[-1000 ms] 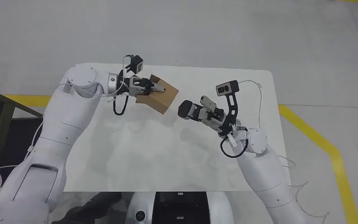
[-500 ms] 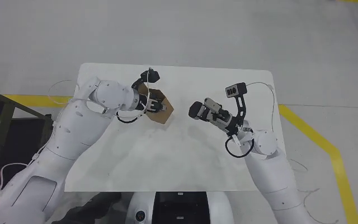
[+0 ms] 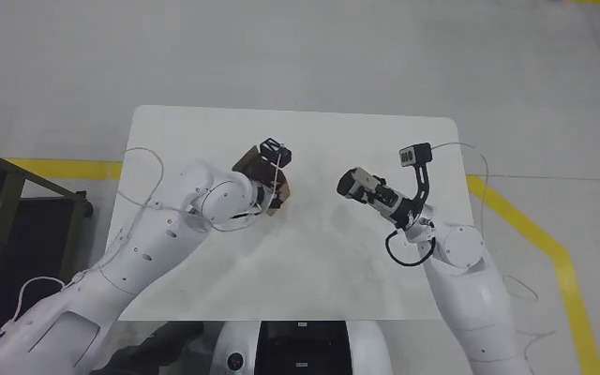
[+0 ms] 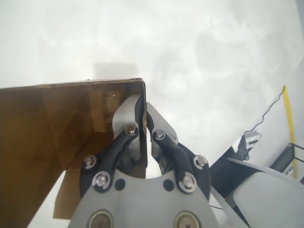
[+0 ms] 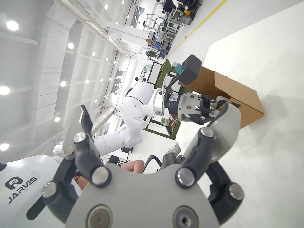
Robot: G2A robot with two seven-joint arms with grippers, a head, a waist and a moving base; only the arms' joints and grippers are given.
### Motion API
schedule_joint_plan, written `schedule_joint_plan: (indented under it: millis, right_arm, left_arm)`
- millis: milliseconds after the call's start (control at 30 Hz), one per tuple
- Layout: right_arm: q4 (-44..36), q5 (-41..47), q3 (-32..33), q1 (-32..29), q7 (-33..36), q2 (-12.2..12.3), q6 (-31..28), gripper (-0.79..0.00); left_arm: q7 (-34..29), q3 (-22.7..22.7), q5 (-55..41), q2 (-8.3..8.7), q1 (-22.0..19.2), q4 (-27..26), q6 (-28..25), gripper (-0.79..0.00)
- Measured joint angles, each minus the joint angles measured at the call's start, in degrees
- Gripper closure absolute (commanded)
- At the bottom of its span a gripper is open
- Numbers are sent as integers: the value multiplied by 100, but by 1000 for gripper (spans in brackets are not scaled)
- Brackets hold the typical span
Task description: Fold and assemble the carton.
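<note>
Pinching one wall edge of the carton point(image 4: 59, 119) with the left gripper point(image 4: 145, 115), one finger inside, one outside; looks like squaring the open box, flaps seemingly not yet folded. Calls next for the left gripper to open and let go, the right one spread, empty and well apart. Sits left of centre on a white table point(image 3: 375, 281), pale floor and yellow lines point(image 3: 525, 220) beyond.

I count one carton point(image 4: 47, 119), of brown cardboard, on one white surface point(image 3: 309, 272). The tools are two (one at the end of each arm): one left tool point(image 4: 145, 112) and one right tool point(image 3: 349, 183). On the floor run yellow lines point(image 3: 66, 169).
</note>
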Motion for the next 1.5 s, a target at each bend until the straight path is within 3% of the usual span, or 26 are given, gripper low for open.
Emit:
schedule_joint_plan:
  millis: [33,100,167,200,333,533,967,1167,1500]
  right_arm:
    - [-2,-5,7,-6,-10,5,1,-785]
    - [5,5,6,-17,-23,14,6,-785]
    - [21,33,3,-18,-31,23,1,-785]
    - [27,42,2,-18,-37,26,-7,-785]
    - [39,68,-1,-22,-65,41,-37,-785]
    - [81,106,12,11,-68,66,-70,-785]
    - [198,282,71,151,51,124,-200,-785]
    - [239,242,23,252,162,148,-182,-785]
    - [849,88,-371,1054,1039,159,-373,-785]
  left_arm:
    - [-3,39,52,-12,7,-2,27,0]
    - [-5,136,160,-44,19,-2,85,-129]
    - [0,223,220,-79,25,-9,108,-736]
    - [1,248,217,-92,27,-18,111,-785]
    - [64,215,55,-132,34,-88,127,-785]
    - [229,-256,-654,-105,168,-303,92,-785]
    - [221,-2304,-3574,147,1022,-822,-467,-785]
    - [771,-3037,-4480,188,1324,-781,-812,-785]
    - [1795,-3585,-3742,234,1617,-486,-1040,-785]
